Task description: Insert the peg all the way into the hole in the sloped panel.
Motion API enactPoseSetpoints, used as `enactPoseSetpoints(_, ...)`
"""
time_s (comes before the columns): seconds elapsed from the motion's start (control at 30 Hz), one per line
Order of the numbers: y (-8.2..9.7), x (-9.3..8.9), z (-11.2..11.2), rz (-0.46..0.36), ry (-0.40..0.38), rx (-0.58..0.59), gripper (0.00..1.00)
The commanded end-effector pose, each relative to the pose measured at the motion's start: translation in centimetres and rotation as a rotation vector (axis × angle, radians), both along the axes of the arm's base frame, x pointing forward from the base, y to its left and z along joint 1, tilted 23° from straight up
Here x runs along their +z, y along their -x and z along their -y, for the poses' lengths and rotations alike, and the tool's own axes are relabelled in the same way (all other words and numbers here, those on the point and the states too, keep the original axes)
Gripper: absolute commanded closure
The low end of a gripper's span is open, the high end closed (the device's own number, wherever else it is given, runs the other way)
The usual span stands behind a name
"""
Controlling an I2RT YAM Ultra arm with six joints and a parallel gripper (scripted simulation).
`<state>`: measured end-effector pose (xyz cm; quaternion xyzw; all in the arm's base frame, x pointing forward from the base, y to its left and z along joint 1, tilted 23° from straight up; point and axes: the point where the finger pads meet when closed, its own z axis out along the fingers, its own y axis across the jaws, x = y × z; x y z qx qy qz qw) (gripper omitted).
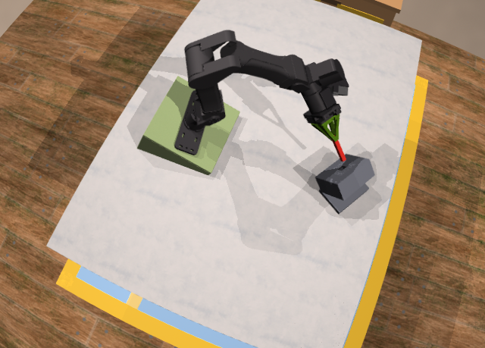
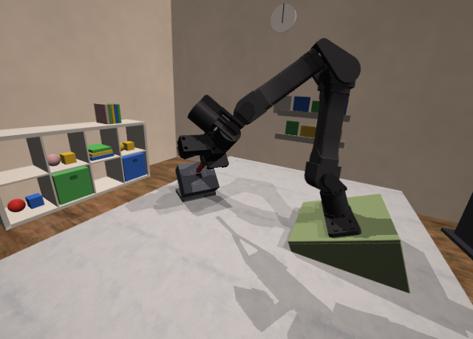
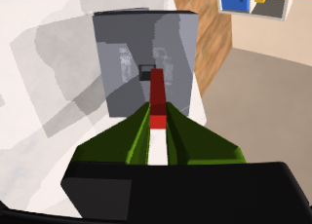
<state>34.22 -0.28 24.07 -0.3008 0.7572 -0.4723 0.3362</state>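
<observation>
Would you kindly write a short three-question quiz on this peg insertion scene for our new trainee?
1. True or false: the red peg is already fully inside the hole.
2. What are the green fingers closed on?
A. nothing
B. the peg
C. the sloped panel
3. Fill in: the arm stands on a ____ wedge.

Key: 1 false, most of its length still shows; 2 B; 3 green.
</observation>
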Motion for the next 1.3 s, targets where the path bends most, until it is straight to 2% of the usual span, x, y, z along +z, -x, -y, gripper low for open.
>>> enactPoseSetpoints(0.0,1.1,-0.5,0.0,-0.009,0.002,-0.008,1.0)
enactPoseSetpoints(0.37,2.0,-0.9,-0.2,-0.01,0.001,-0.008,1.0)
enactPoseSetpoints(1.27,-0.3,-2.4,0.9,-0.009,0.002,-0.008,1.0)
